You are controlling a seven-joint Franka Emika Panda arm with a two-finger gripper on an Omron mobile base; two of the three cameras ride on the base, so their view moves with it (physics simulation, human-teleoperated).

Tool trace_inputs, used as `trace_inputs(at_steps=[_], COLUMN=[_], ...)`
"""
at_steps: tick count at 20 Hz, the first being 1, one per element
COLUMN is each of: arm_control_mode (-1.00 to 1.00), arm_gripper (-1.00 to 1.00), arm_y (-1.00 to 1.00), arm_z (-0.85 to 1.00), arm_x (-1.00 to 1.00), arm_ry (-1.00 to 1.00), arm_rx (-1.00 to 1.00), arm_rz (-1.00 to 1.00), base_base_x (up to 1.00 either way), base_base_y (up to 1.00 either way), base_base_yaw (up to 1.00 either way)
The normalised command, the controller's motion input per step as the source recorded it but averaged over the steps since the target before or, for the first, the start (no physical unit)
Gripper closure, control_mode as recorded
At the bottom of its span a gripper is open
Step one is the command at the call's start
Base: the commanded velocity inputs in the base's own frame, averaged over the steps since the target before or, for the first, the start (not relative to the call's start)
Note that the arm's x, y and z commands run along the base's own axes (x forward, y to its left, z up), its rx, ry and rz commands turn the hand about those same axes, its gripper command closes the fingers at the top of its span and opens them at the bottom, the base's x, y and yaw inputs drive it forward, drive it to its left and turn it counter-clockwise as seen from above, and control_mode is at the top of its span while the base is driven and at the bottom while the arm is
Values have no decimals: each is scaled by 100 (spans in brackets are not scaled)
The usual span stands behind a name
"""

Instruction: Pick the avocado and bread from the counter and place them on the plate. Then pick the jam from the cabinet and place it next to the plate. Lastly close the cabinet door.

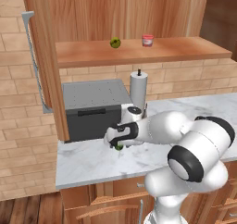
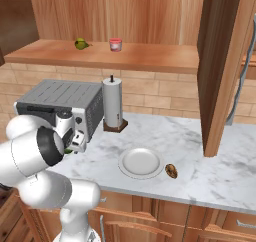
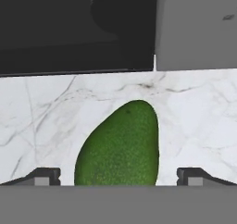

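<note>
Dark green, the avocado [image 3: 121, 146] lies on the marble counter [image 1: 92, 160] near its back left part, just in front of the grey toaster oven [image 1: 92, 105]. The gripper [image 3: 118, 177] is low over it, fingers apart, one on each side of the fruit and not touching it. The white plate [image 2: 141, 162] sits near the counter's front edge, and the bread [image 2: 171, 171] lies just beside it on the right. On the cabinet [image 2: 220, 61] shelf stands the jam [image 2: 115, 44], with a yellow-green fruit [image 2: 80, 44] well apart to its left. The cabinet door [image 1: 44, 56] is open.
</note>
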Motion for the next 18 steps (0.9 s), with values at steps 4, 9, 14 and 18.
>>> trace_inputs(at_steps=[4,9,14,18], arm_control_mode=[-100,-100,-100,-100], arm_gripper=[100,100,100,100], arm_y=[0,0,-7,-25], arm_z=[-3,16,70,82], arm_x=[0,-2,-32,-61], arm_ry=[-1,-3,-1,0], arm_rx=[0,0,1,1], arm_rz=[0,-1,-5,-5], base_base_x=[0,0,0,0], base_base_y=[0,0,0,0], base_base_yaw=[0,0,0,0])
